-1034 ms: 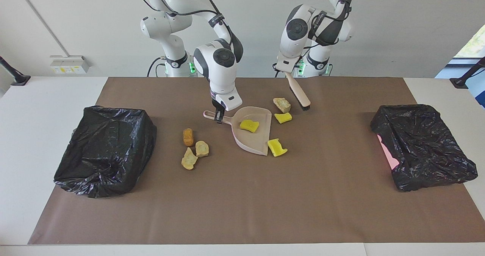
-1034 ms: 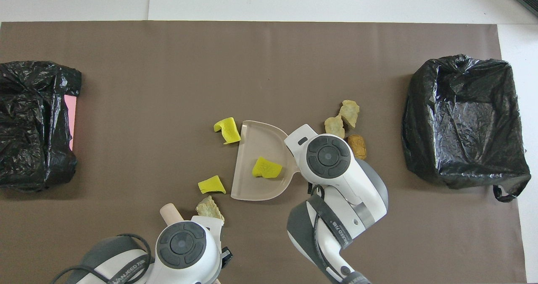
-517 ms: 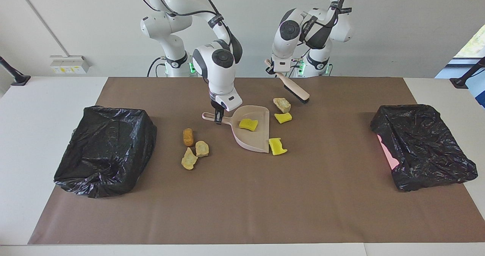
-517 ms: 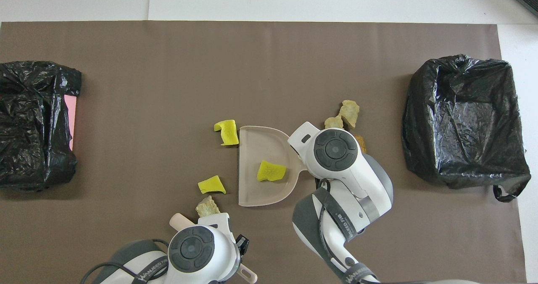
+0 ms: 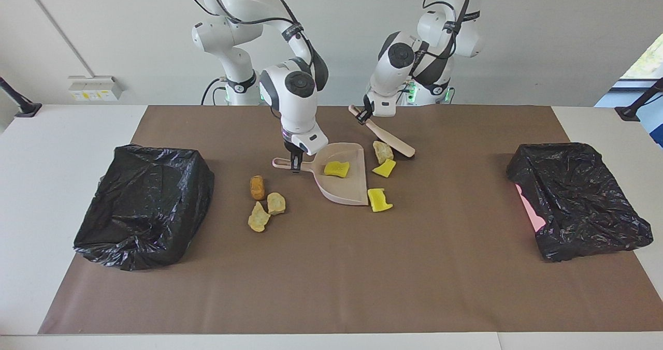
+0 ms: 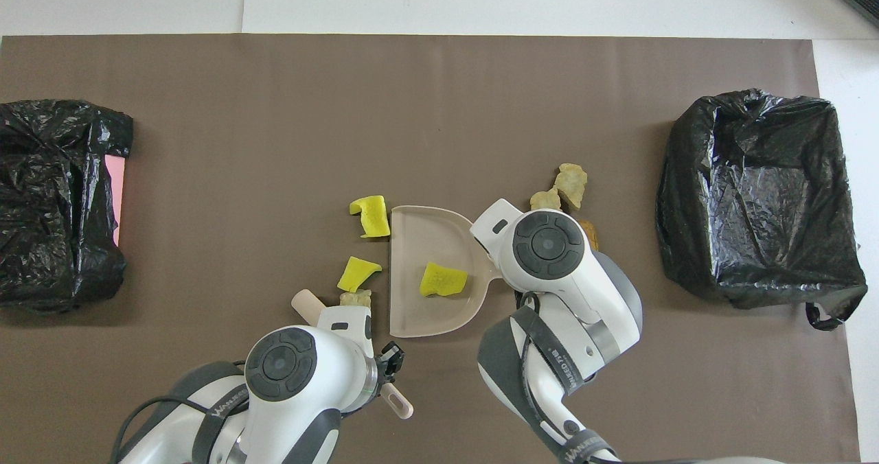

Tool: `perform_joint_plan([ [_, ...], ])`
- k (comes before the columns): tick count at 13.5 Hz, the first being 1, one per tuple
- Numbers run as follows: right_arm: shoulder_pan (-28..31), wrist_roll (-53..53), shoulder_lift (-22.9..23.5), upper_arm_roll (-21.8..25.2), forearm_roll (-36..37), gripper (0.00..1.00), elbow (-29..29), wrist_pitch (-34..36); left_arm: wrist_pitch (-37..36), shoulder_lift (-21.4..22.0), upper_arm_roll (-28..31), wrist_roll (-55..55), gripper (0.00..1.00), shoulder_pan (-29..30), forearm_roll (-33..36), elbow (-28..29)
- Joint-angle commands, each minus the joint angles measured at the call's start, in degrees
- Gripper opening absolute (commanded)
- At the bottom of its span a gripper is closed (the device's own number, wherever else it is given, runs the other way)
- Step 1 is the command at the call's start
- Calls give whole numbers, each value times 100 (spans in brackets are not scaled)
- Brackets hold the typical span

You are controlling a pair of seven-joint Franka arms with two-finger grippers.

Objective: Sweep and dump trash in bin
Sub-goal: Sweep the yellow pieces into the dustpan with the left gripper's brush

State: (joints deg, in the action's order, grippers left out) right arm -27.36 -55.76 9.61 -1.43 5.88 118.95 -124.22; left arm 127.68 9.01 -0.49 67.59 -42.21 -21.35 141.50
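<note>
One trash lump [image 5: 336, 169] in dustpan [image 5: 346, 192]

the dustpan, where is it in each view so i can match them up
Facing view: the dustpan sits mid-mat, just below the right gripper shut on its handle.
Overhead view: the dustpan is low centre, beside the right arm's wrist.
Shared landmark: the yellow chunk lying in the pan.

Grey straps wrapped around both arms carry white lettering. In the overhead view, the strap on the left arm [image 6: 218, 409] and the one on the right arm [image 6: 553, 371] each show a short word too small to read with certainty.
</note>
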Motion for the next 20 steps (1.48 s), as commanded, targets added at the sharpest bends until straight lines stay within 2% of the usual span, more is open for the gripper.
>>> perform_joint_plan([
  [1,82,57,102,-24,107,0,-12,-102,91,-154,-38,-1445,0,11,-115,-114],
  [4,82,74,102,-33,107,0,-12,-102,108,-171,-47,-2125,0,-33,-115,-166],
  [7,73,136,93,-33,107,0,-12,-93,47,-154,-47,-3644,0,-261,-115,-210],
  [11,73,136,93,-33,107,0,-12,-84,3,-399,-56,-4105,0,-499,-115,-763],
  [13,73,136,93,-33,107,0,-12,-84,-285,-549,-47,-4114,0,-490,-115,-1079],
  [16,73,180,93,-33,107,0,-12,-67,-839,-505,-3,-4262,0,-289,-27,-1291],
  [18,38,591,67,-24,107,0,-21,38,-920,-549,5,-4429,0,44,43,-1327],
  [20,29,803,67,-24,107,0,-134,336,-929,-654,5,-4753,0,396,463,-1414],
])
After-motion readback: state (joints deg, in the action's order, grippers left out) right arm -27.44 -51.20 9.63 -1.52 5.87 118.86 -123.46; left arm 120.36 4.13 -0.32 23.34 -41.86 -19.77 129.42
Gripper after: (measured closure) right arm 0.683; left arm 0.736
